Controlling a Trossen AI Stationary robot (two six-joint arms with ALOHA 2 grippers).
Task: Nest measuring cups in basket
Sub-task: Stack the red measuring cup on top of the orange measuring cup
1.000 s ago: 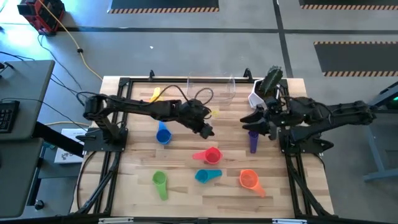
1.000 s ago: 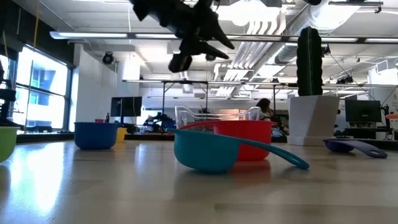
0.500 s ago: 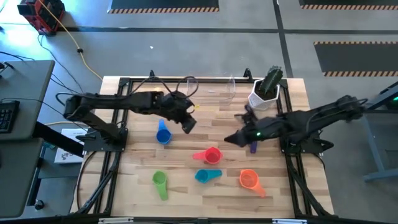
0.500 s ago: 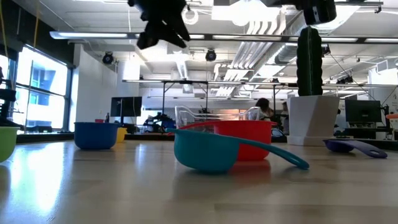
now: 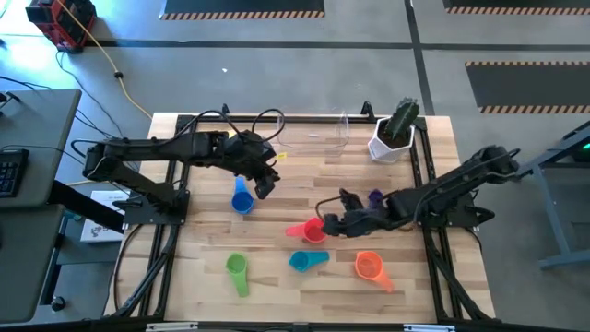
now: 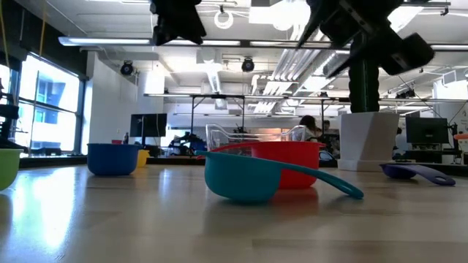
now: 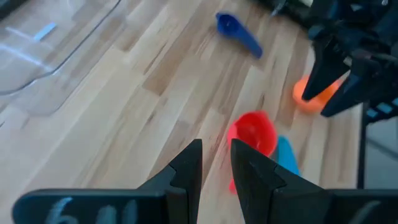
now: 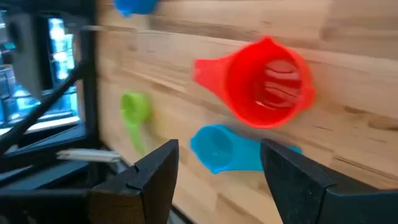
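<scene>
No cup is yet seen nested in the basket (image 5: 312,132) at the bench's far edge, while the red cup (image 5: 314,230) mid-bench is approached by the open, empty right gripper (image 5: 329,219); the left gripper (image 7: 215,163), nearly closed, is empty.

Seven measuring cups (image 5: 314,230), one basket (image 5: 312,132), one potted cactus (image 5: 395,131).

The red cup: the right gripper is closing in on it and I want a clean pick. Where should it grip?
Probably the rim of the red cup, from above: it sits upright, mouth open. The right gripper is open above it, so one finger could go inside the bowl. Its flat handle sits off the table, at about rim height.
</scene>
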